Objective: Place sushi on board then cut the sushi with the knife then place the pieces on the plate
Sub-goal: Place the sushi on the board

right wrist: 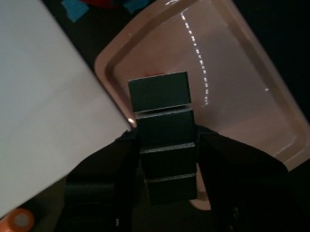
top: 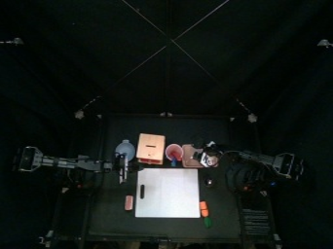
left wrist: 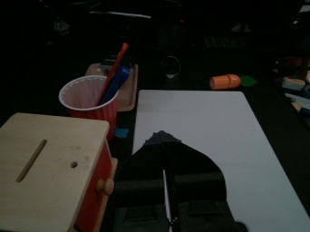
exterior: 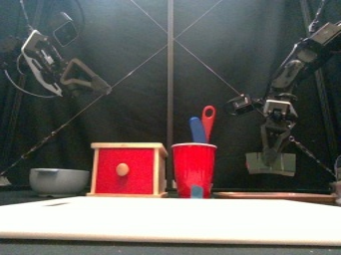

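One sushi roll [right wrist: 160, 104] pinched in R jaws over tray [right wrist: 242, 82]; L jaws together, murky.

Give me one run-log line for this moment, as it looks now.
right tool: holding sushi roll above pink tray | left tool: idle, raised at left | knives: in red cup

No lettering, label, brand, number or sign can be read on anything here.
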Action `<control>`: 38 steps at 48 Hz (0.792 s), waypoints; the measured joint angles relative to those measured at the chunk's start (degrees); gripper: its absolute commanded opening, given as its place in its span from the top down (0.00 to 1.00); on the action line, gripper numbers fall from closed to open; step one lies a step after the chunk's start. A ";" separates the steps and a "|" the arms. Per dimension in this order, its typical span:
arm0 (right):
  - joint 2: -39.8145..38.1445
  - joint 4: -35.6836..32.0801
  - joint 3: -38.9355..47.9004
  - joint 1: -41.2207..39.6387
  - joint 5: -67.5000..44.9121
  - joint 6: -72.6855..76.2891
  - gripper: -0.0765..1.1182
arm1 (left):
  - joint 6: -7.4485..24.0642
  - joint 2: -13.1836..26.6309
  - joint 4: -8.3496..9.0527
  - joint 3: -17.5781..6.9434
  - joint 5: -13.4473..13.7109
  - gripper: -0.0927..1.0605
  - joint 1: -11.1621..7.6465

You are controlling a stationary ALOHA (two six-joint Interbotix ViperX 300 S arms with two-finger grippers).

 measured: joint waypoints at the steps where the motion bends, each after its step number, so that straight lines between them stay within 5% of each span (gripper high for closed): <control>1: -0.26 -0.44 -0.09 0.97 0.09 2.64 0.44 | 0.00 -0.09 0.00 0.09 0.00 0.94 0.00; 25: -2.29 -13.80 -0.09 21.36 -0.70 46.32 0.44 | 0.00 0.00 -0.09 0.26 0.09 0.94 0.09; 38: 2.81 -22.76 -3.52 30.23 -1.23 68.38 0.44 | 0.00 -0.09 0.00 0.44 0.00 0.94 0.09</control>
